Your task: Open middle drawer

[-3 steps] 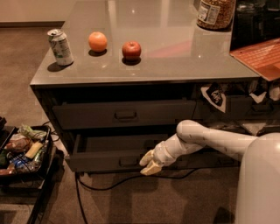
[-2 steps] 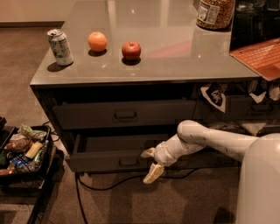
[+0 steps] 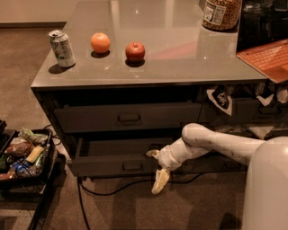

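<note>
The middle drawer [image 3: 103, 167] is the low-fronted dark grey one under the taller drawer. It stands pulled out a little, with a strip of its inside showing above the front. Its small rectangular handle [image 3: 132, 165] is at the centre of the front and nothing holds it. My gripper [image 3: 157, 167] is just right of that handle, in front of the drawer front. It is open: one finger points up-left at the drawer's top edge, while the other pale finger [image 3: 160, 179] hangs down toward the carpet. My white arm [image 3: 216, 143] reaches in from the right.
The taller drawer [image 3: 129, 118] above is shut. On the grey countertop [image 3: 180, 40] stand a soda can [image 3: 62, 48], an orange [image 3: 100, 43], an apple [image 3: 135, 51] and a jar [image 3: 220, 13]. A black tray of snacks [image 3: 27, 152] sits on a dark stand at left. A cable [image 3: 112, 188] runs under the cabinet.
The gripper's fingers have spread apart beside the handle, the lower one swinging down. The drawer stays pulled out by the same amount.
</note>
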